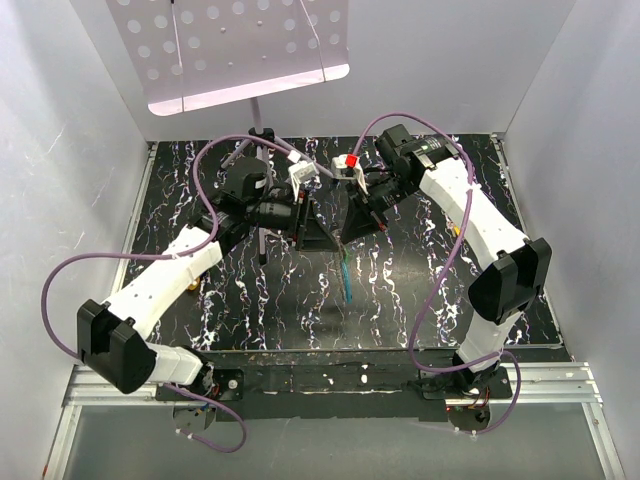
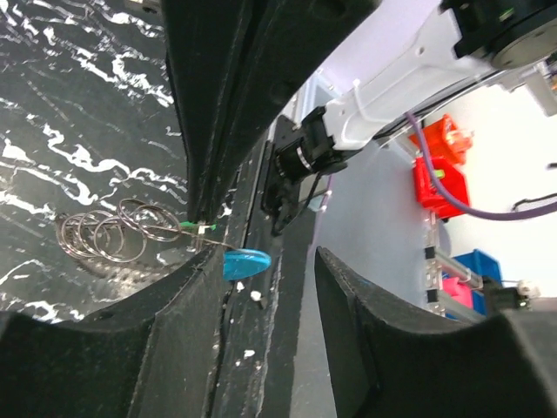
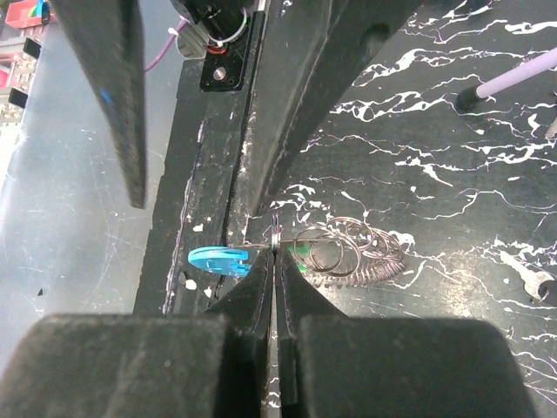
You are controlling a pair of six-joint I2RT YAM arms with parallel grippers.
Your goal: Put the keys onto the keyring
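Top external: both arms are meeting mid-tabletop, with the keyring (image 1: 345, 272) hanging between them; detail is too small to read.

Left wrist: the left gripper (image 2: 280, 266) is standing open, holding nothing. The green key (image 2: 191, 225) is sitting against the ring.

Right wrist: the right gripper (image 3: 277, 254) is clamping shut on the keyring. Threading is looking unfinished, but the jaws are hiding the join.

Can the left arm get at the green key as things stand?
Probably not cleanly. The left gripper is open, but its gap lines up with the blue tag; the green key sits beyond the right gripper, which is shut on the keyring.
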